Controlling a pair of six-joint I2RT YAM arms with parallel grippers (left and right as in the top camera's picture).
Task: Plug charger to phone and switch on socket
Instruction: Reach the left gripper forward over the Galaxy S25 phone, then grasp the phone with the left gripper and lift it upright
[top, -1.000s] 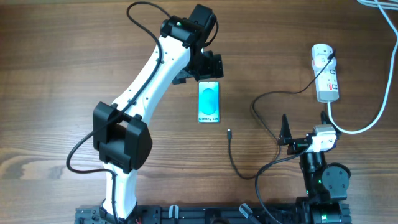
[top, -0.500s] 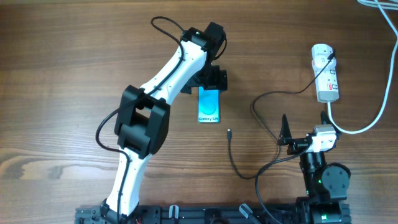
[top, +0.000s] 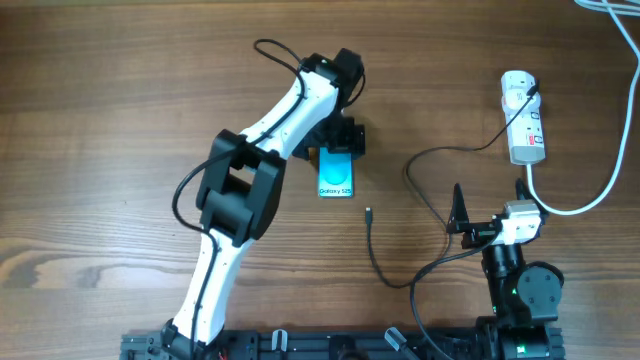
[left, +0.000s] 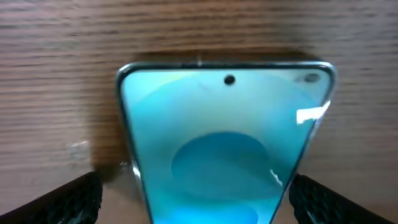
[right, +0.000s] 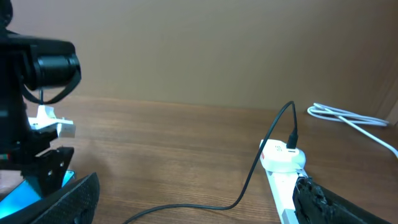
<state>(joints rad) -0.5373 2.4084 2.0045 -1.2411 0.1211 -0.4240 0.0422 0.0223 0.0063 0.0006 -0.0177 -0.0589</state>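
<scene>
Left gripper (top: 337, 148) hangs wide open and empty, straddling the top end of the phone (top: 336, 180) lying flat on the table (top: 100, 100); it looks light, rigid and slick-glassed, so pinch its long side edges.

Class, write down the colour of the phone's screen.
The phone screen is bright teal, clearest in the left wrist view.

Phone (top: 336, 178): flat on the worktop (top: 100, 120), far end between the left fingers (left: 68, 200).
Charger (top: 369, 225): free tip near the phone's near right corner, apart from it; other end plugged into the power strip's far end.
Power strip (top: 524, 120): well right of the phone.
</scene>
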